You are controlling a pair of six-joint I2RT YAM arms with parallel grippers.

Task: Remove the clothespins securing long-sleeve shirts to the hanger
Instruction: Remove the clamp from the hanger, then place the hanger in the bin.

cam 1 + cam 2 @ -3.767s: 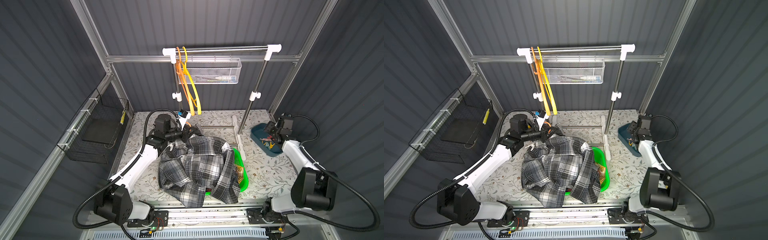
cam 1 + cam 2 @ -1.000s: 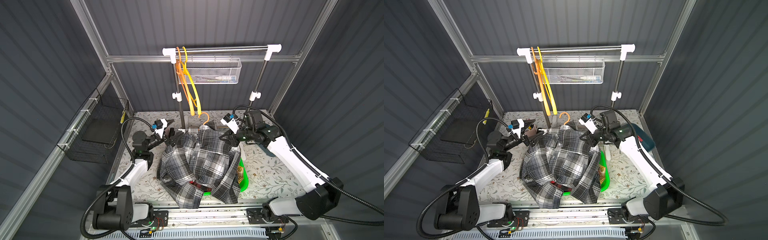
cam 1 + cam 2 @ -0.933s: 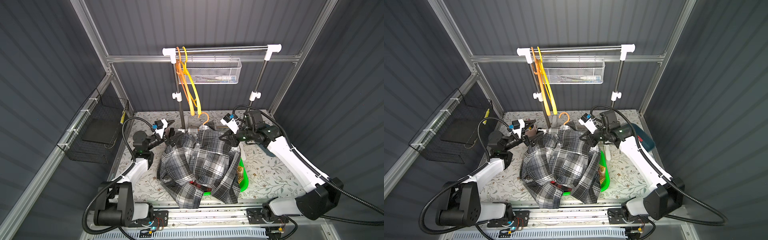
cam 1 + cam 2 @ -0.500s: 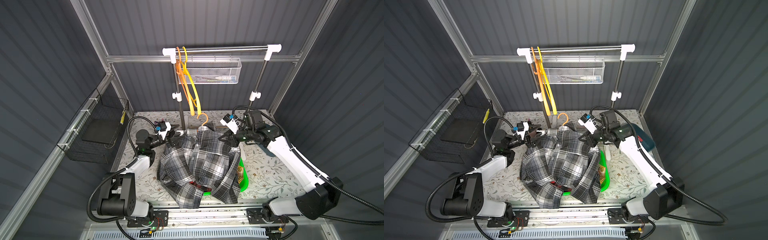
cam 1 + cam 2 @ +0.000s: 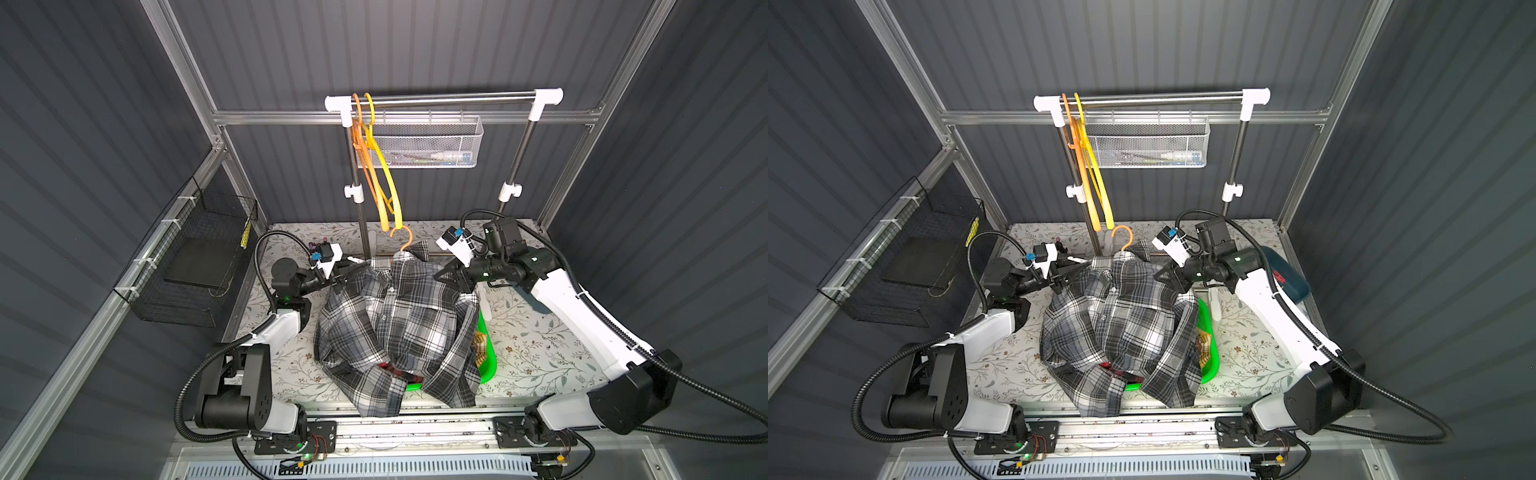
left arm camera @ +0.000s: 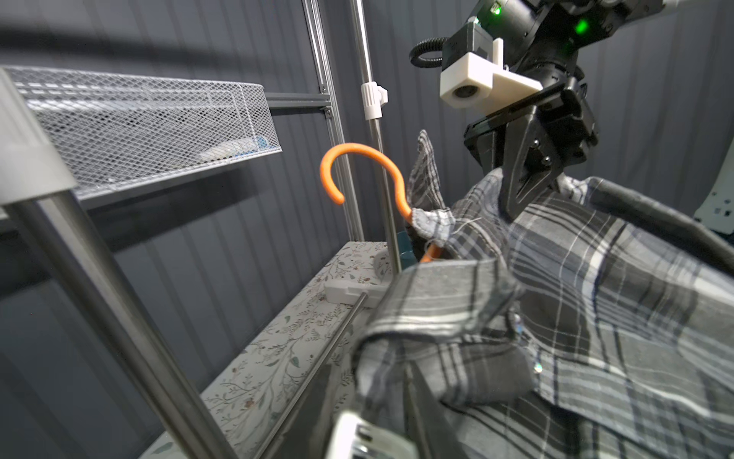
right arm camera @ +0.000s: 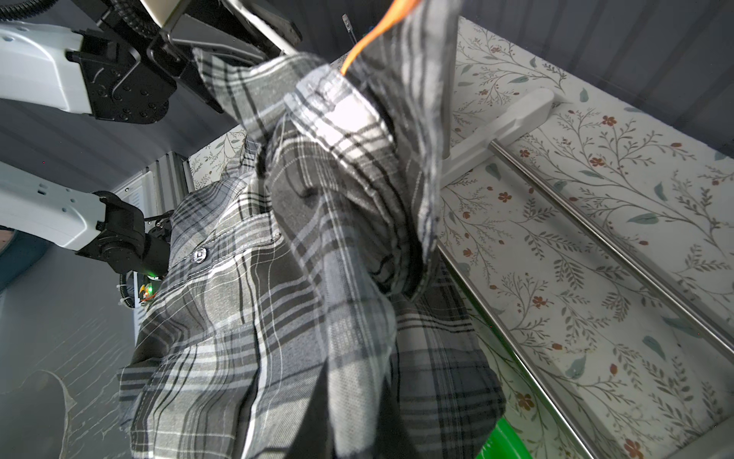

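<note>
Floral tabletop (image 5: 540, 349) | R gripper (image 5: 441, 276) clamped on grey plaid shirt (image 5: 399, 316); L gripper (image 5: 351, 268) at other shoulder, jaws unclear | orange hanger (image 6: 357, 146) inside shirt, white clothespin at L gripper; bare hangers (image 5: 388, 183) on rail, prob. late stage

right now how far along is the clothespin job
Not done yet; two bare hangers hang on the rail. In hand: right gripper pinches the grey plaid shirt at one shoulder, left gripper is at a white clothespin at the other, jaws unclear. Left: shirt is on its orange hanger; one clothespin visible.
</note>
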